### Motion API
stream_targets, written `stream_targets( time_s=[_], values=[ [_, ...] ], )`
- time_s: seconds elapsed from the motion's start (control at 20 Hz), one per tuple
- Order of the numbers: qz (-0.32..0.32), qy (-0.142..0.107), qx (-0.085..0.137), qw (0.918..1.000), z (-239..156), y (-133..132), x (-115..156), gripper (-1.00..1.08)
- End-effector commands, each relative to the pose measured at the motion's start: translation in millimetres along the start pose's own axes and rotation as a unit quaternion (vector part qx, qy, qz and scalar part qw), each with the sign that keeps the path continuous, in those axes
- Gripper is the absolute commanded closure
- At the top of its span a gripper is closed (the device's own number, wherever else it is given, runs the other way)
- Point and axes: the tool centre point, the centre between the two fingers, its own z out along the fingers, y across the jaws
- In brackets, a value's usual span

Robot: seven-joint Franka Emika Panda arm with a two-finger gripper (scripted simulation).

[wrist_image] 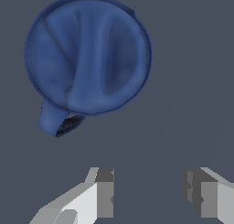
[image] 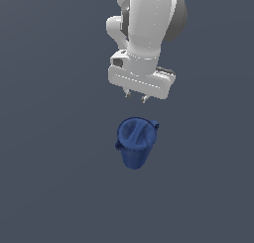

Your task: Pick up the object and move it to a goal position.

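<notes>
**Lining up over the cup before the grasp**

The cup (image: 134, 143) is a small dark blue tapered shape with a rough, faceted skin. It sits on the plain grey tabletop (image: 44, 187), mouth up, near the middle of the exterior view. Its round rim carries 2 small tabs on opposite sides, one of which in the exterior view points toward the exterior view's right. In the wrist view the rim shows as a near-full circle with folded ridges inside, and the tabs jut from its edge.

The hand (image: 136, 96) hangs above the cup and well clear of it, holding nothing. Its 2 fingers (wrist_image: 104, 191) are spread apart with an empty gap between them.

The step in hand looks like the approach. In the wrist view the cup lies off to one side of the finger gap, not between the fingers, so the hand probably needs to shift sideways until the rim's edge is centred there before it descends. The cup looks wider than the opening, so it may not fit whole. Closing on one side of the rim, away from the tabs, would likely give the steadiest hold; the taper may let it slip if the fingers close too low.

No goal marker shows in either view.
</notes>
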Motion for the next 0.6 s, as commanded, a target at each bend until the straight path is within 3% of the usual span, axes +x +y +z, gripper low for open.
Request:
stream_targets(
  time_s=[0.0,0.55],
  values=[
    [0.024,0.006,-0.003,0.9997,3,-5,2,-0.2],
    [0.125,0.032,-0.009,0.9916,15,-29,8,-0.2]
  ],
)
